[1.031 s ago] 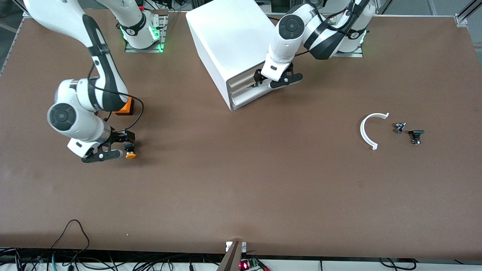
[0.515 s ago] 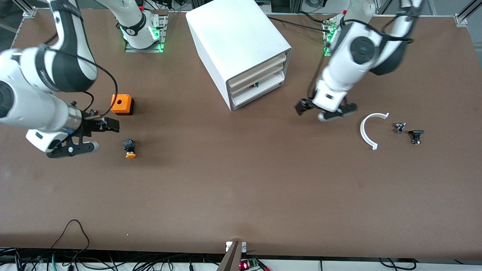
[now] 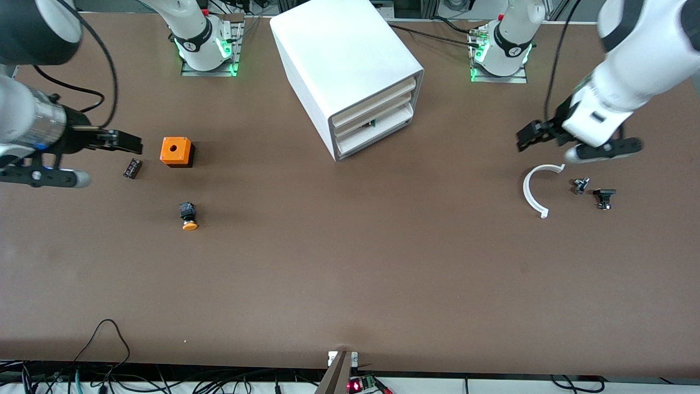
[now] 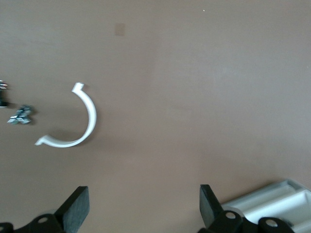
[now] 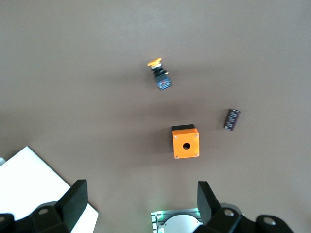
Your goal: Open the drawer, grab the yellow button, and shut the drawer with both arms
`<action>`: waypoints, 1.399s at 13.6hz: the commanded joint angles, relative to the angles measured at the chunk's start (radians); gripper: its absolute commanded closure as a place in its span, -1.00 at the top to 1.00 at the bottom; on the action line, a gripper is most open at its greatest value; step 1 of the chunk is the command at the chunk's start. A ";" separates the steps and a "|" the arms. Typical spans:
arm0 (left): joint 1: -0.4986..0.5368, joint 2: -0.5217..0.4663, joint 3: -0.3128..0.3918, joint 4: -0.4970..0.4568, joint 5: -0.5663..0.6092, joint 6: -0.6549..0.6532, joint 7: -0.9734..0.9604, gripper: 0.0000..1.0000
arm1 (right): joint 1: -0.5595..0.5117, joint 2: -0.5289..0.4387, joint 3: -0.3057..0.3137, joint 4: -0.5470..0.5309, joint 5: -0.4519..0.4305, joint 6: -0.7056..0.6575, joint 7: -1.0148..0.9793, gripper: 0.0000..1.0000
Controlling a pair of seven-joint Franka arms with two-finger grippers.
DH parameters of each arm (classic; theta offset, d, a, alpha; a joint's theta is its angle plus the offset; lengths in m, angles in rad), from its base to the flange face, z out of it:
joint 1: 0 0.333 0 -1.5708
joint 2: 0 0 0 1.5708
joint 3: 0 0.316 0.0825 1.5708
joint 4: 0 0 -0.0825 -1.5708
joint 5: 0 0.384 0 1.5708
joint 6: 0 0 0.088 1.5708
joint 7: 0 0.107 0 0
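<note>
- drawer (image 3: pixel 373 97) pushed in flush, top slot of the cabinet (image 3: pixel 339 60)
- button (image 3: pixel 188 215) lying on the table (image 3: pixel 350 273), nearer the front camera than the orange cube (image 3: pixel 176 151)
- right gripper (image 3: pixel 79 158) raised over the table's right-arm end; jaws spread, empty
- left gripper (image 3: pixel 574 145) above the white arc piece (image 3: pixel 535 189); jaws spread, empty

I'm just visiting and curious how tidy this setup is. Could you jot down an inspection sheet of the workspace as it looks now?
Surface: brown table, bare in the middle.
Job's things: drawer shut in the white cabinet; button lying on the table, nearer the camera than the orange cube.
Clutter: small black part beside the cube; white curved piece and two small dark parts toward the left arm's end.
Grippers: right gripper open and empty, up beside the small black part; left gripper open and empty, above the curved piece.
Cables: loose cables along the table edge nearest the camera.
Surroundings: metal frame parts and a small red-lit device at the table's edges.
</note>
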 commanded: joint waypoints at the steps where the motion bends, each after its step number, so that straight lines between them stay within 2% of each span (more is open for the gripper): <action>1: -0.007 0.011 0.030 0.105 0.052 -0.102 0.072 1.00 | -0.067 -0.001 0.002 -0.040 -0.112 0.069 -0.011 1.00; 4: -0.007 0.006 0.035 0.144 0.085 -0.160 0.074 1.00 | -0.085 -0.021 0.004 -0.069 -0.119 0.176 -0.016 1.00; 7: -0.008 0.011 0.033 0.158 0.085 -0.179 0.078 1.00 | -0.098 -0.147 0.009 -0.284 -0.113 0.331 -0.026 1.00; 8: -0.008 0.021 0.033 0.173 0.083 -0.178 0.080 1.00 | -0.115 -0.162 0.010 -0.312 -0.112 0.357 -0.061 1.00; 9: -0.008 0.029 0.032 0.179 0.086 -0.179 0.080 1.00 | -0.138 -0.162 0.018 -0.312 -0.105 0.358 -0.103 1.00; 11: -0.008 0.029 0.025 0.179 0.088 -0.179 0.119 1.00 | -0.225 -0.162 0.099 -0.312 -0.096 0.358 -0.132 1.00; 13: -0.008 0.031 0.030 0.181 0.088 -0.173 0.214 1.00 | -0.226 -0.164 0.108 -0.310 -0.095 0.350 -0.123 1.00; 19: -0.008 0.031 0.035 0.181 0.085 -0.174 0.215 1.00 | -0.229 -0.182 0.111 -0.332 -0.092 0.318 -0.201 1.00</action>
